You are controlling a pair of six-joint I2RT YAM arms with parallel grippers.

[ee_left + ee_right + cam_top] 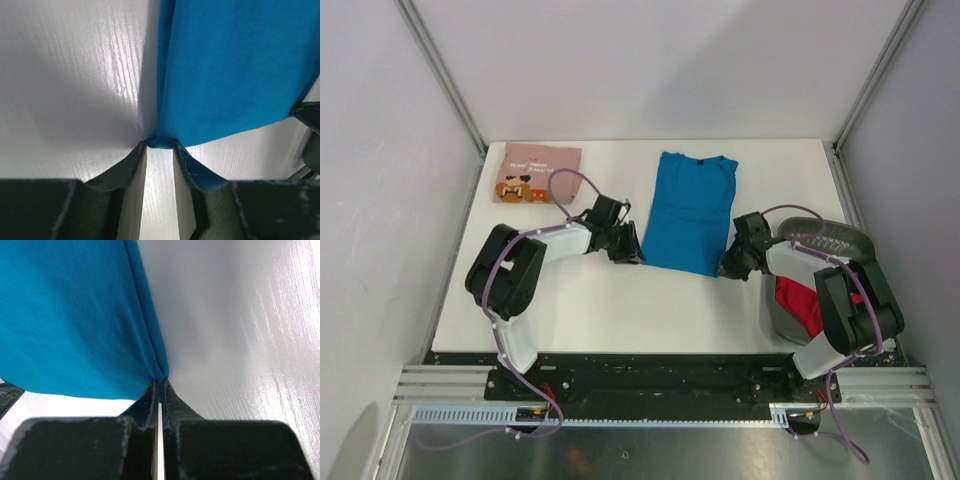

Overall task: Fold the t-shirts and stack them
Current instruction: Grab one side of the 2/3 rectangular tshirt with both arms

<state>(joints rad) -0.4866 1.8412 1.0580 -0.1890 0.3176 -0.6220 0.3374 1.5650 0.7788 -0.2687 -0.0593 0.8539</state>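
The bright blue t-shirt (692, 210) lies folded lengthwise in the middle of the table. My left gripper (630, 250) is at its near-left corner. In the left wrist view the fingertips (142, 150) stand a little apart, with the bunched blue corner (161, 140) at the gap between them, not yet gripped. My right gripper (728, 265) is at the near-right corner, its jaws shut on the blue hem (161, 376). The pink printed t-shirt (535, 172) lies folded at the back left. The red t-shirt (800, 302) sits crumpled in the basket at right.
A dark grey plastic basket (840, 240) stands at the table's right edge, under my right arm. White walls and metal frame posts surround the table. Bare white table (610, 310) lies between the blue shirt and the arm bases.
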